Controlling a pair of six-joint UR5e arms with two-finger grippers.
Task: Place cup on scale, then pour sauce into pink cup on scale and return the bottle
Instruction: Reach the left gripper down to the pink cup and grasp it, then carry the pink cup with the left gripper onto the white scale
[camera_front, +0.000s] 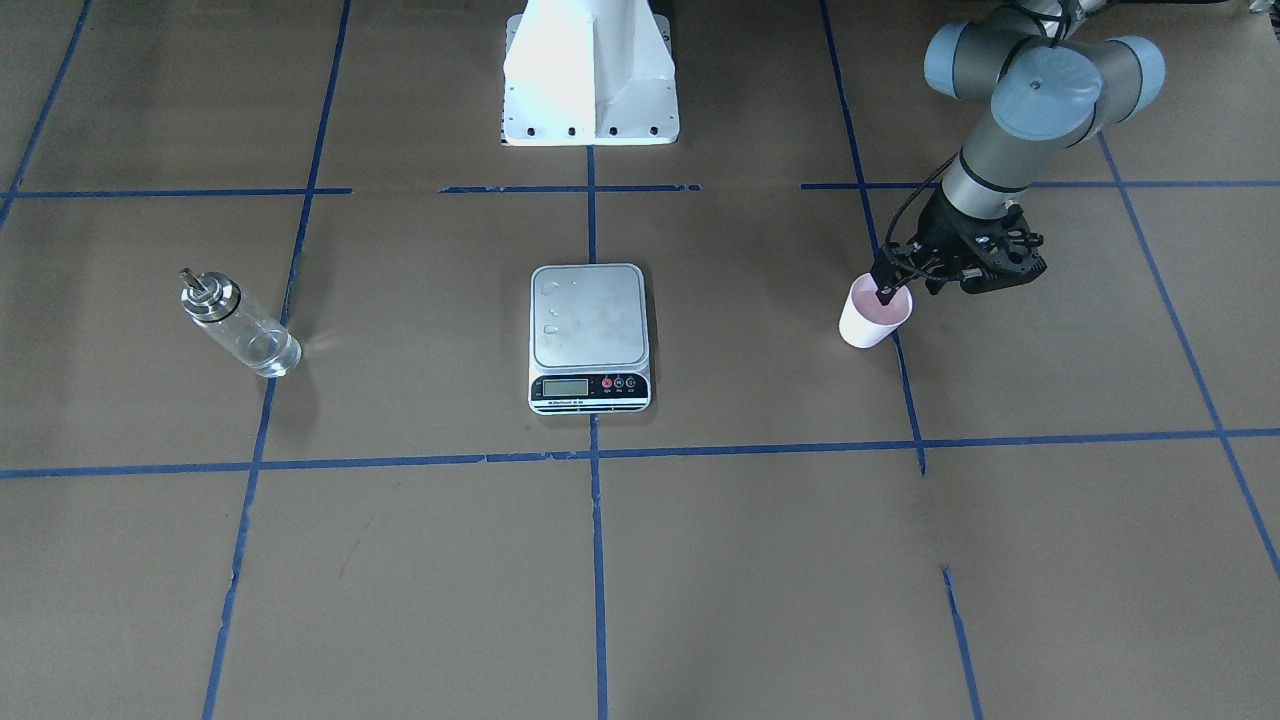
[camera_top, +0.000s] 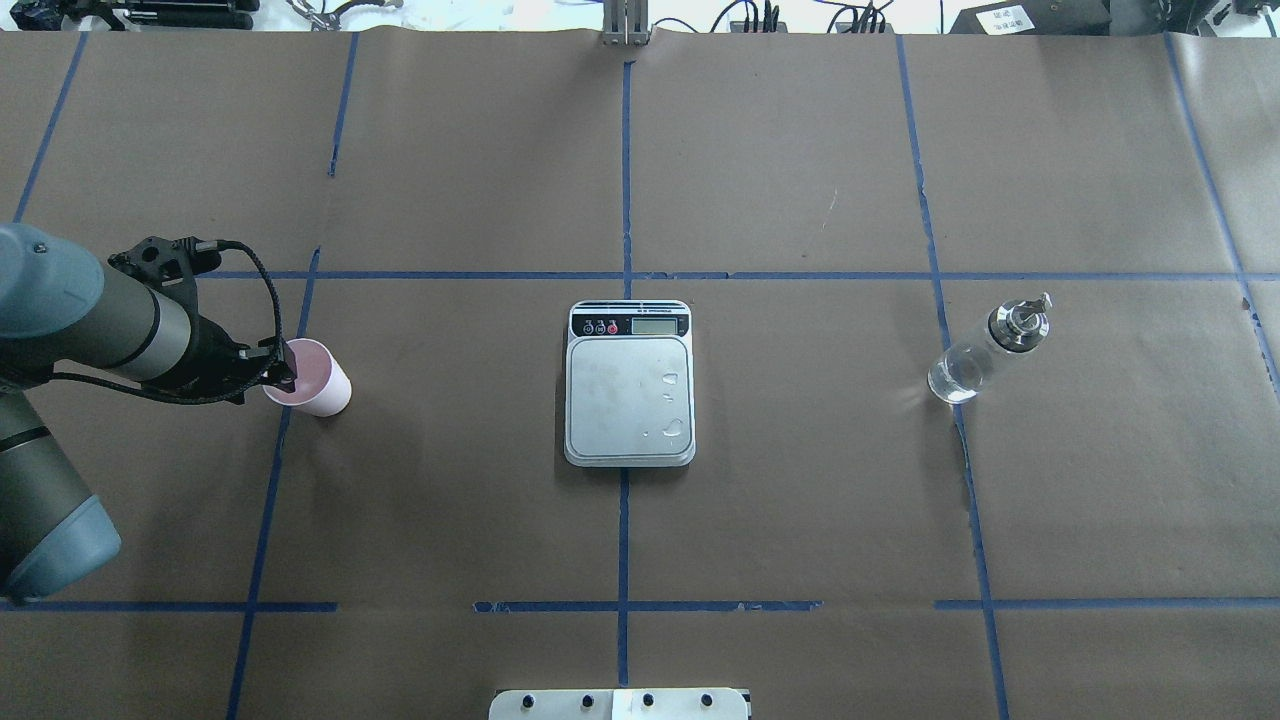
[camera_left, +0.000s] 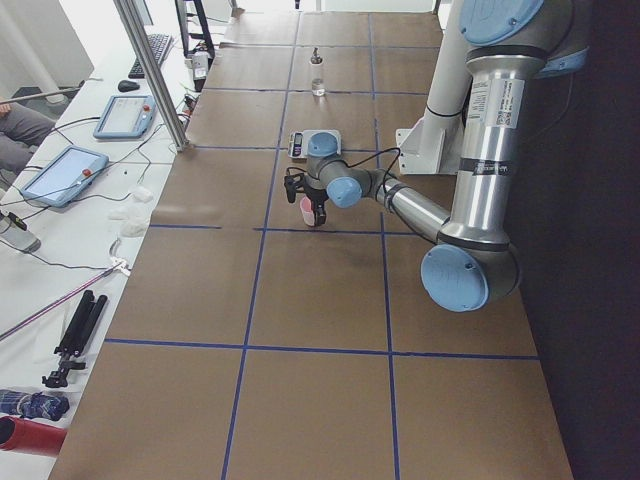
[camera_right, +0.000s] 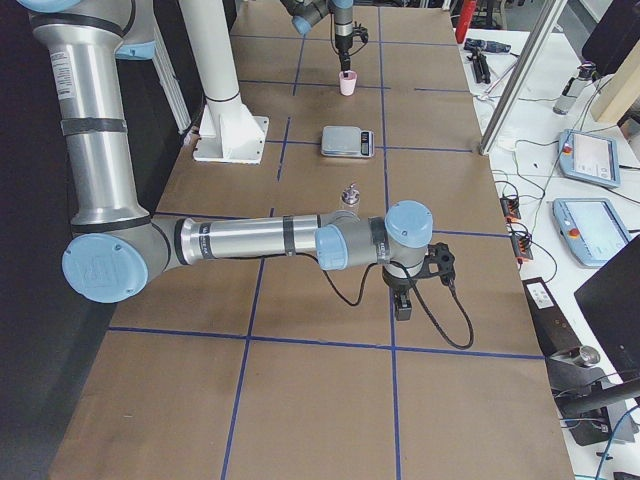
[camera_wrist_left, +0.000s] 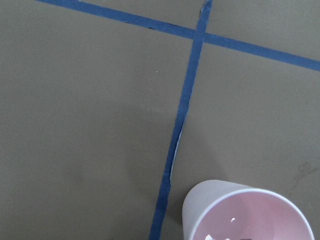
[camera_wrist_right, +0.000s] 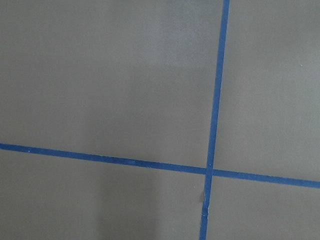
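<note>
Cup (camera_front: 873, 318) sits on the table well apart from the scale (camera_front: 588, 315), left gripper (camera_front: 884, 290) straddling its rim (it's not clamped yet), bottle (camera_front: 240, 325) standing untouched, so basically everything's left.

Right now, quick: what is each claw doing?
Left gripper: closing on the cup, not yet gripping its rim.
Right gripper: open, empty and idle above the table.

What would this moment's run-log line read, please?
left tool: at cup rim, not yet gripping | scale: no cup yet | bottle: upright, untouched
</note>
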